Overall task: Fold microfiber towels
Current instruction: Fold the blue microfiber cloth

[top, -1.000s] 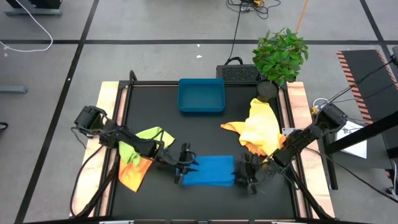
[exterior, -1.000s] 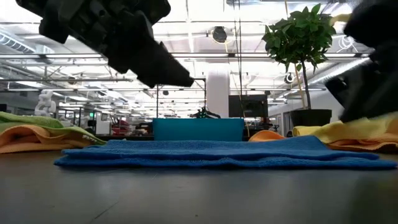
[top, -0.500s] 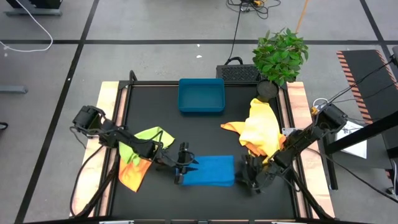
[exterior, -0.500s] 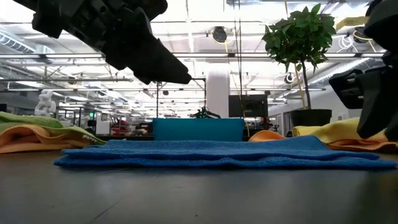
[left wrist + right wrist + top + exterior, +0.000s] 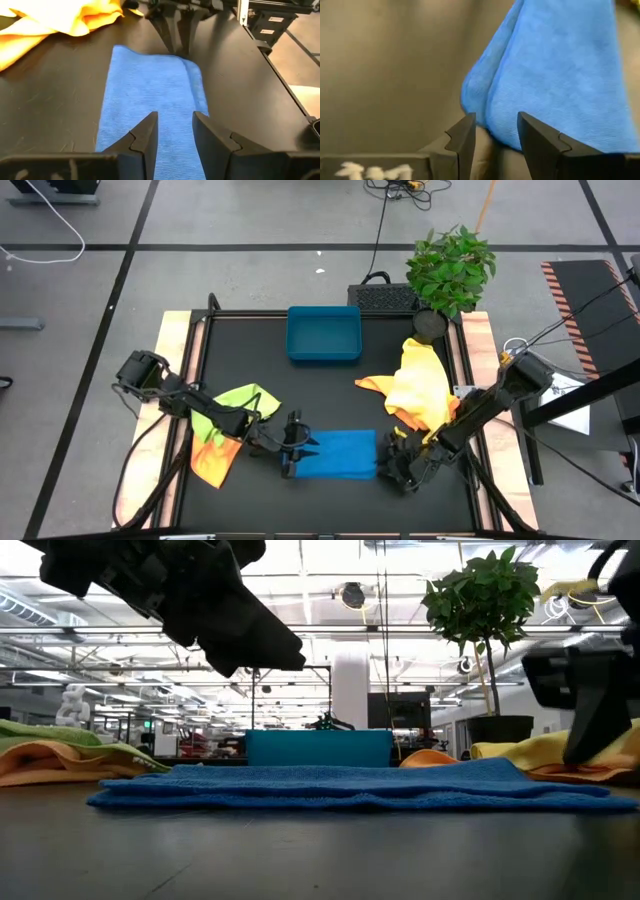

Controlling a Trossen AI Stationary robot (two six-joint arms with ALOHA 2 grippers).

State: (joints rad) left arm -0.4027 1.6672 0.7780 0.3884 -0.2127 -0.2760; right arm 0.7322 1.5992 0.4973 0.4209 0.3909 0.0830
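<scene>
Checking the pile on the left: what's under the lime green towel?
An orange towel lies under the lime green towel, sticking out toward the table's near edge. Anything beneath the two is covered, and the left arm crosses over them.

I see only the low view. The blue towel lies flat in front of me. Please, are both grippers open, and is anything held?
Observer: The left gripper is open over one end of the blue towel, holding nothing.
Operator: And the right one?
Observer: The right gripper is open at the opposite end, by a folded corner.
Operator: What lies behind the towel?
Observer: A blue tray; the high view shows it with nothing inside.
</scene>
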